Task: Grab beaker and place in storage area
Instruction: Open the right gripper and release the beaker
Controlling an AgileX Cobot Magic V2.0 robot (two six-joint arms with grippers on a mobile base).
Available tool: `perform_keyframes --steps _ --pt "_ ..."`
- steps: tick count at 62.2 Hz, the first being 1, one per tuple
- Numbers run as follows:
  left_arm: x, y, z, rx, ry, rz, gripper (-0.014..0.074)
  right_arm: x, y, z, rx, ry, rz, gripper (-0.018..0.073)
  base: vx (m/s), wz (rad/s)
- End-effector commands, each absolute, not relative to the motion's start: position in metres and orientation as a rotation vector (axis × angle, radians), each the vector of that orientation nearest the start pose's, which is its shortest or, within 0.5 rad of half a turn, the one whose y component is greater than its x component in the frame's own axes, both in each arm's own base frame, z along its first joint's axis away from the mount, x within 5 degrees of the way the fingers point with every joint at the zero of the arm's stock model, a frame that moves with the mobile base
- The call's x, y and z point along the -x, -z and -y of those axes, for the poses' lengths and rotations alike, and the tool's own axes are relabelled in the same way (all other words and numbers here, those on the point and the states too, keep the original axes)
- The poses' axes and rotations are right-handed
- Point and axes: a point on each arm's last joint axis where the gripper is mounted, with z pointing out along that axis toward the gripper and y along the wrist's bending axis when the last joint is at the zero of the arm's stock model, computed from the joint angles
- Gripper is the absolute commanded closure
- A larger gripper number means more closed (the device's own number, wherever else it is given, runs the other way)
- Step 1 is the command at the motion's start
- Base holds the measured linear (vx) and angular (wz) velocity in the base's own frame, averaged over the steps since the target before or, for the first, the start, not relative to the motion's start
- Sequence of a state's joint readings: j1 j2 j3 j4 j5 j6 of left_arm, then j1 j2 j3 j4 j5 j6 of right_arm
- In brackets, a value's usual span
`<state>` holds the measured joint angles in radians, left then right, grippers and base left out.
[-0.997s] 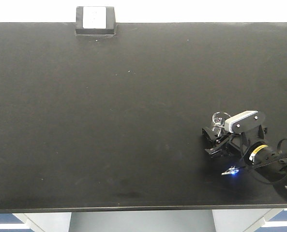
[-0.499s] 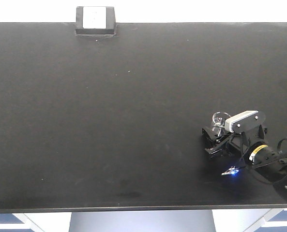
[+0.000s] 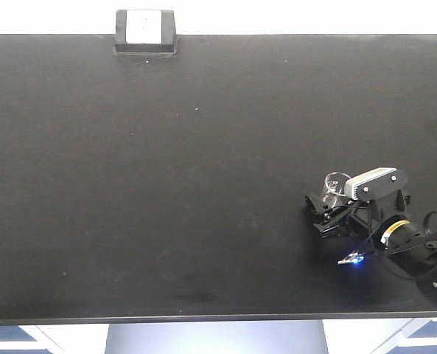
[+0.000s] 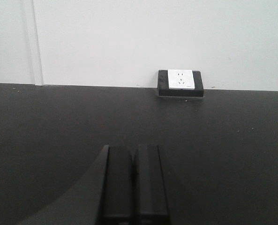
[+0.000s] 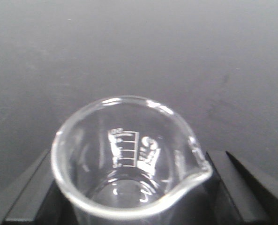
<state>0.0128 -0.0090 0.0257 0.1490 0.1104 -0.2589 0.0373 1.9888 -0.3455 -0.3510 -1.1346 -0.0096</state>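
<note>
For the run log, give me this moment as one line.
right gripper: shut on beaker | beaker: upright, over storage area | left gripper: shut, empty

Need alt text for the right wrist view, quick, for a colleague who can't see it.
A clear glass beaker fills the lower frame, flanked by the right gripper fingers, spout at lower right. Beyond lies bare matte black benchtop.

Beaker: clear glossy glass, smooth, white printed markings. Storage area: matt black benchtop, faintly speckled. Far-left box: black plastic look, white smooth face. Right gripper: matt black.
</note>
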Motion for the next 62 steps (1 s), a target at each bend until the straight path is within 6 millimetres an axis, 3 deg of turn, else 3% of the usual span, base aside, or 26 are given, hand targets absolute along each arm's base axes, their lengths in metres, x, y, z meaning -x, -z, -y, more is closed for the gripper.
perform_keyframes --steps 1,23,31,52,62 --pt "-0.056 -0.196 -0.001 0.101 0.089 -1.526 0.0605 -0.259 -0.096 -0.039 0.372 -0.250 -1.824 -0.0069 0.00 0.00" --pt "-0.056 -0.196 -0.001 0.101 0.089 -1.526 0.0605 -0.248 -0.098 -0.041 0.352 -0.314 -1.856 -0.0030 0.00 0.00" --pt "-0.056 -0.196 -0.001 0.101 0.089 -1.526 0.0605 -0.234 -0.097 -0.034 0.299 -0.253 -1.897 -0.0030 0.00 0.00" --pt "-0.056 -0.196 -0.001 0.101 0.089 -1.526 0.0605 -0.193 -0.096 -0.033 0.262 -0.288 -1.921 -0.0025 0.00 0.00" --pt "-0.056 -0.196 -0.001 0.101 0.089 -1.526 0.0605 -0.179 -0.102 -0.031 0.243 -0.271 -1.924 0.0027 0.00 0.00"
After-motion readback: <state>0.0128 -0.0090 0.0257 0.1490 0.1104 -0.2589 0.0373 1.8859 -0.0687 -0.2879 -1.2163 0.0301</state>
